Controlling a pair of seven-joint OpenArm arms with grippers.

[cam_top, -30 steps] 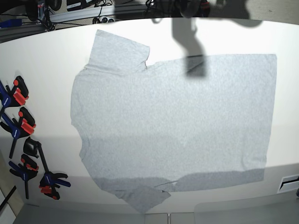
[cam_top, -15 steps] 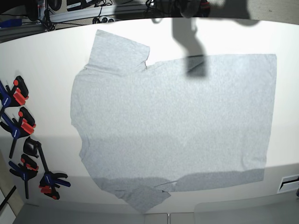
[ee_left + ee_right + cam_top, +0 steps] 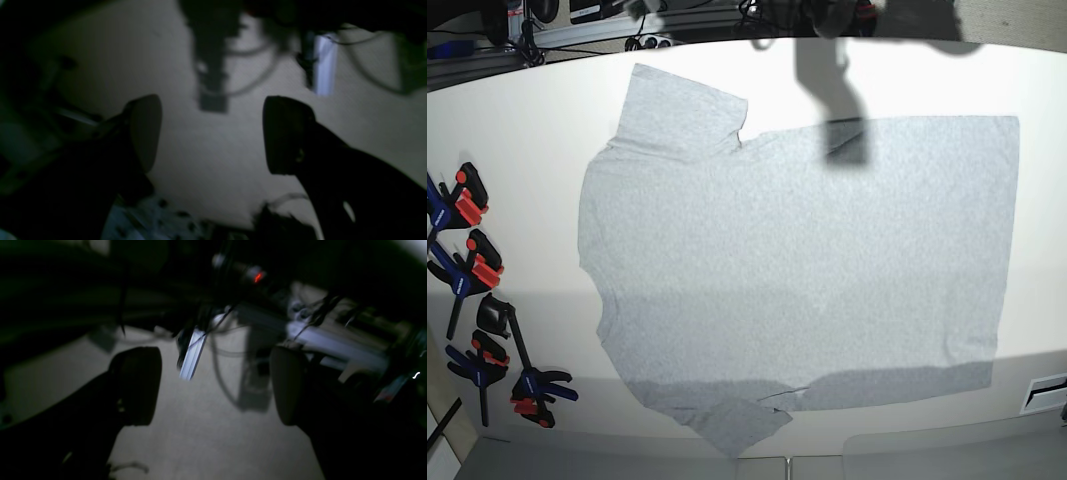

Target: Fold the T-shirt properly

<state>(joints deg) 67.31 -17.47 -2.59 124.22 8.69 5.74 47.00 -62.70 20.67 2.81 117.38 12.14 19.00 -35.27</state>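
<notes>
The T-shirt (image 3: 797, 265), light heather-grey and plain on the side that shows, lies spread flat on the white table (image 3: 527, 140). Its collar end points left, one sleeve lies at the far left (image 3: 682, 110) and the other at the near edge (image 3: 742, 425). The blurred tip of one gripper shows at the top edge of the base view. In the dim left wrist view my left gripper (image 3: 213, 133) stands open over pale floor, nothing between its fingers (image 3: 145, 130). In the right wrist view my right gripper (image 3: 213, 385) is open too, fingers (image 3: 136, 383) wide apart and empty.
Several blue, black and red clamps (image 3: 472, 290) lie along the table's left edge. An arm's shadow (image 3: 832, 85) falls across the far edge and the shirt. Cables and a metal rail (image 3: 597, 30) run behind the table. A white label (image 3: 1047, 392) sits at the near right.
The T-shirt has not moved. A pale blurred shape has come in at the top edge of the base view, left of centre.
</notes>
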